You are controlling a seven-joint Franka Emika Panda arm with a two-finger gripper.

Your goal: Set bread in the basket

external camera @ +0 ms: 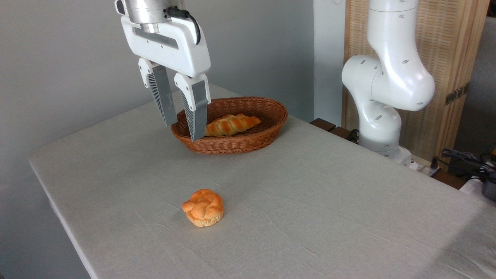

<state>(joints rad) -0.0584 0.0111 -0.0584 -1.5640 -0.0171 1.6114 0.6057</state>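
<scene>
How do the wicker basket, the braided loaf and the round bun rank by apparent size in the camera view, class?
1. basket, clearly largest.
2. braided loaf lying in the basket.
3. round bun on the table; it sits nearer the camera, so its gap to the loaf is unsure.

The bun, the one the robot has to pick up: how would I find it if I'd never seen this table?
Start at the big grey table and find the brown basket near its far edge. Come toward the front edge from there: the bun sits alone on the cloth. It is small, round and knotted, unlike the long braided loaf lying inside the basket.
</scene>
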